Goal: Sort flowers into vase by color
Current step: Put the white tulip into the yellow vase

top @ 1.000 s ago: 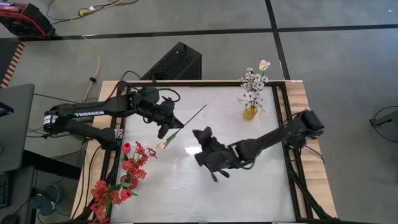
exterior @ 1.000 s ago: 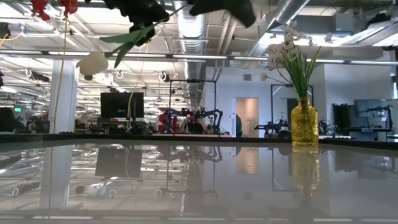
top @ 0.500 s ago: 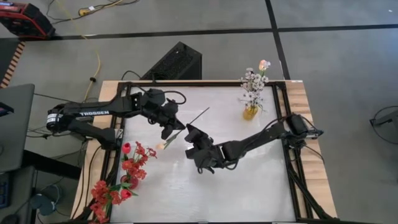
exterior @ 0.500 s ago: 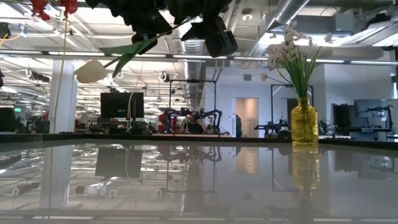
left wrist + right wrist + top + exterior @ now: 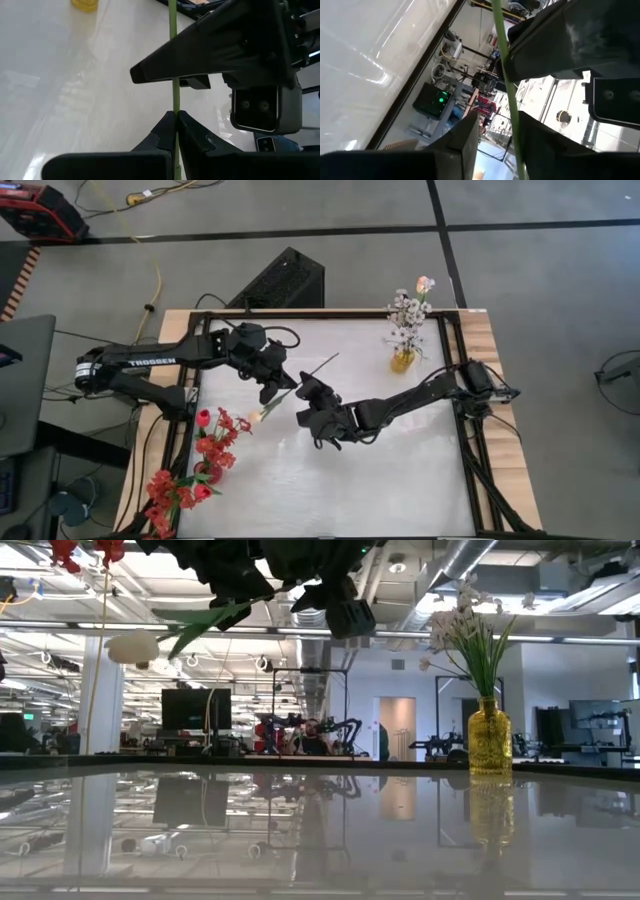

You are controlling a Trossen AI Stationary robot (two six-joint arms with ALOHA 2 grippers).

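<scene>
High view: table (image 5: 400,480), left gripper (image 5: 272,389) clenched on the peach tulip's stem (image 5: 300,381) mid-table, above the surface. Right gripper (image 5: 303,397) has fingers apart around that stem (not pinching). White flowers (image 5: 406,315) sit in the yellow vase (image 5: 402,361); red flowers (image 5: 215,442) lie near left.

One camera hangs overhead and looks straight down on the whole white bench (image 5: 330,490), both arms and the floor around it, while another sits at bench height and looks level across the glossy top into the room behind. Both catch the yellow vase (image 5: 402,360) (image 5: 490,740) of white sprays. Each wrist camera sits very close behind its own claw, and both see the same thin green stem (image 5: 173,75) (image 5: 507,75) running between the fingers.
</scene>
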